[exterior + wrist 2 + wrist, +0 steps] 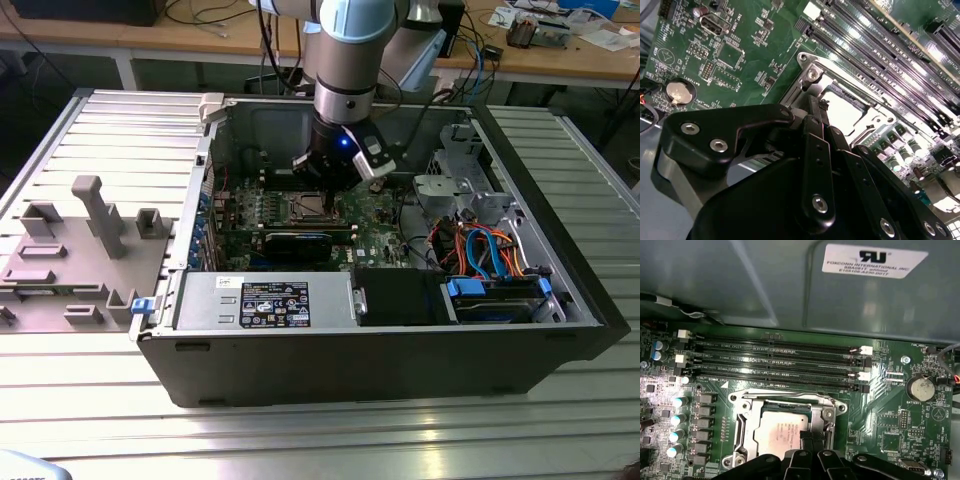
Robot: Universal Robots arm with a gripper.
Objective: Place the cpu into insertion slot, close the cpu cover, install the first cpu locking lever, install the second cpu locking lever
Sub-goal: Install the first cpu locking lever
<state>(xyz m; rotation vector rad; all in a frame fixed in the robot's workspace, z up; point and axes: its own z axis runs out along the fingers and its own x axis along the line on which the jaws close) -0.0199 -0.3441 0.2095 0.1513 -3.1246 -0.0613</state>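
Nearest the lens in both wrist views we find the black gripper [807,437], its finger links crowding the foreground. The fingertips [821,106] come together in a narrow point right over the socket; we see very little gap between them, and we cannot tell whether they pinch anything.

We note the cpu [782,432] lying flat inside the insertion slot [742,437] on the green motherboard [885,440], its silvery top facing up. The cpu cover [785,401] appears as a metal frame around it, the chip showing through its window; whether the frame is fully down we cannot judge. In the second wrist view the frame's corner [810,70] is bright, with the pale chip [842,112] just beyond the fingertips.

Four long memory slots [775,362] run beside the socket, toward the case wall. A round coin battery [920,387] sits further along the board.

In the exterior view, we see the open computer case [300,360] lying on a slatted metal table [560,440], holding the board, a grey power supply [265,300] at its front edge and bundled cables [480,250] toward the exterior view's right. The arm [345,60] descends vertically into the case, gripper [328,190] tip at the socket near the board's middle. A grey fixture [75,250] rests on the table at the exterior view's left.
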